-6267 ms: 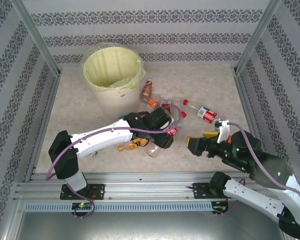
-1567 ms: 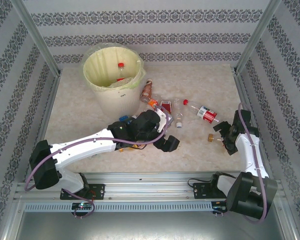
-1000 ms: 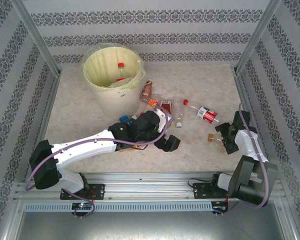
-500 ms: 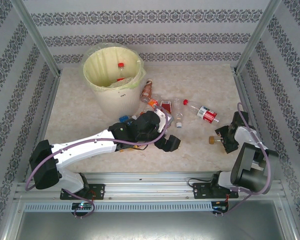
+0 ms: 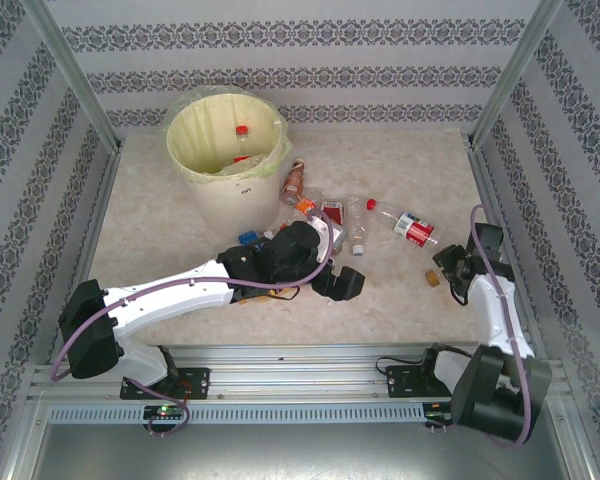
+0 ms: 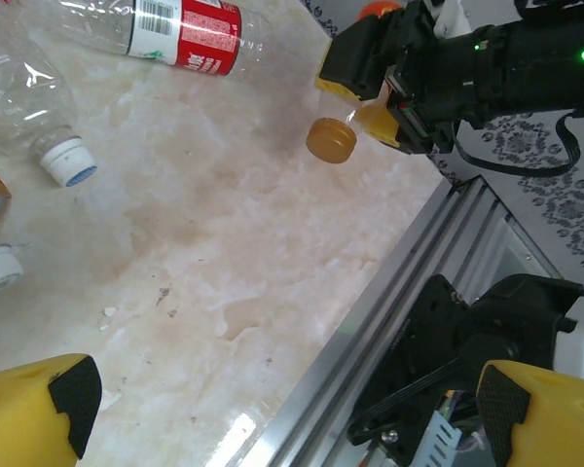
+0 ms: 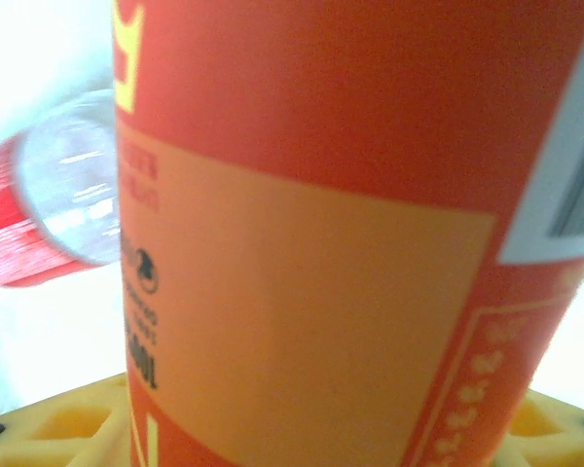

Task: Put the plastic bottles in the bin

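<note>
Right claw (image 6: 368, 102) has narrowed around orange-labelled bottle (image 7: 302, 233), perhaps touching.

bin (image 5: 225, 200) rear-L, bottles (image 5: 411, 228) to its R

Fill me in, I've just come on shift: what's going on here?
Two robot arms are clearing plastic bottles into the bin. The right gripper has an orange-labelled bottle between its fingers at the table's right side; how firm the grip is isn't clear. The left gripper hangs open by the bottles lying mid-table. One red-capped bottle lies in the bin.
</note>
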You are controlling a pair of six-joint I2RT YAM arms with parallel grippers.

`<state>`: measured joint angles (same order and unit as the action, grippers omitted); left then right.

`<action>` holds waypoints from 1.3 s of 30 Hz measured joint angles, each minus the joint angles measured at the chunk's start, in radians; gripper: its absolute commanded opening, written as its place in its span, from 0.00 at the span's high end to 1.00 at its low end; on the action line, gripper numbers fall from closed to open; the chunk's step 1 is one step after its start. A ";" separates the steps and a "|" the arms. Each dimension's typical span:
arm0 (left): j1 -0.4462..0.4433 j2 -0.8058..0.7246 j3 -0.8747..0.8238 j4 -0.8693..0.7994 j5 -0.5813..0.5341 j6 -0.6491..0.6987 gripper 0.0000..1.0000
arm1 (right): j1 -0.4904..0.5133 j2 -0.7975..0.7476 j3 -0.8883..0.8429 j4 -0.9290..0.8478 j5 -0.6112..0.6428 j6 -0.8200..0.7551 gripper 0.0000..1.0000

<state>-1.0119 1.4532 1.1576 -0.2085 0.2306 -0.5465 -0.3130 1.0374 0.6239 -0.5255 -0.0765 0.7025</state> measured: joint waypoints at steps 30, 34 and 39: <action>0.229 -0.031 0.008 0.094 0.163 -0.201 0.00 | 0.965 -0.216 0.095 -0.048 0.124 -0.222 0.49; 0.229 -0.031 0.004 0.130 0.186 -0.215 0.00 | 1.010 -0.216 0.122 -0.045 0.119 -0.232 0.50; 0.229 -0.021 -0.017 0.204 0.219 -0.223 0.00 | 1.018 -0.203 0.122 -0.038 0.093 -0.231 0.50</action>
<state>-0.7834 1.4326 1.1404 -0.0044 0.4492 -0.7696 0.7052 0.8349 0.7456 -0.5636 0.0166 0.4713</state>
